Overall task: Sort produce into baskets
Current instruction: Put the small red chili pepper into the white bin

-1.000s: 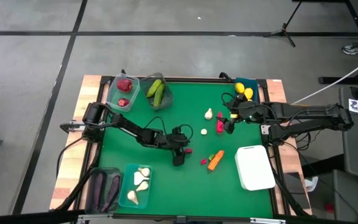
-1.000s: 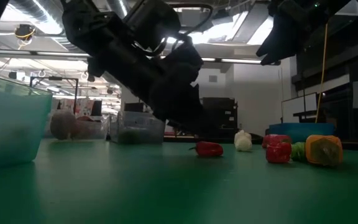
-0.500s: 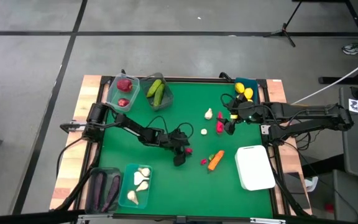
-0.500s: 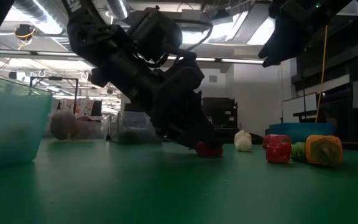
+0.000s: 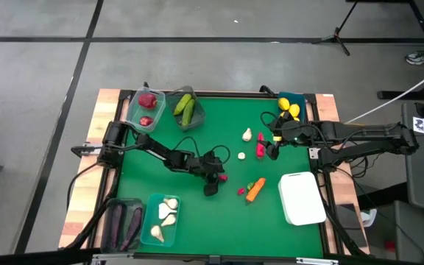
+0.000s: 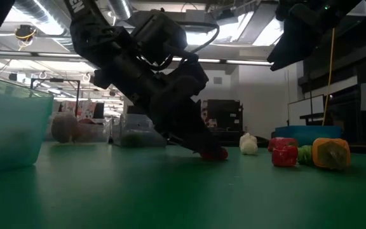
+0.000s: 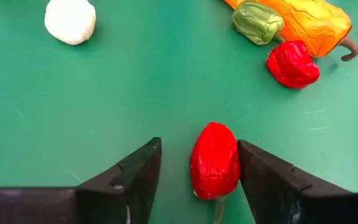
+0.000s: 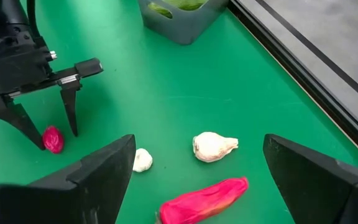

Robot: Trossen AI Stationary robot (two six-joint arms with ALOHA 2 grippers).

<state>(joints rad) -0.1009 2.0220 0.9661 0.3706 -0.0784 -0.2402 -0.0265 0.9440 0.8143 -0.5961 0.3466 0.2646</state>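
Table mat (image 5: 219, 140): we saw plain green.
Pepper (image 7: 214, 160): we saw glossy red.
Carrot (image 7: 309, 22): orange, green top.
Garlic (image 7: 71, 20): white.
Tray (image 5: 301, 198): white.

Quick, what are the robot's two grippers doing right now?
Left gripper: open around a small red pepper, one finger touching it, not gripping yet.
Right gripper: open, holding nothing, above the table.

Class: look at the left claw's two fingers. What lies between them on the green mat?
A small red pepper lies between the left claw's fingers, nearer one finger, with bare mat on its other side. The left wrist view shows this best.
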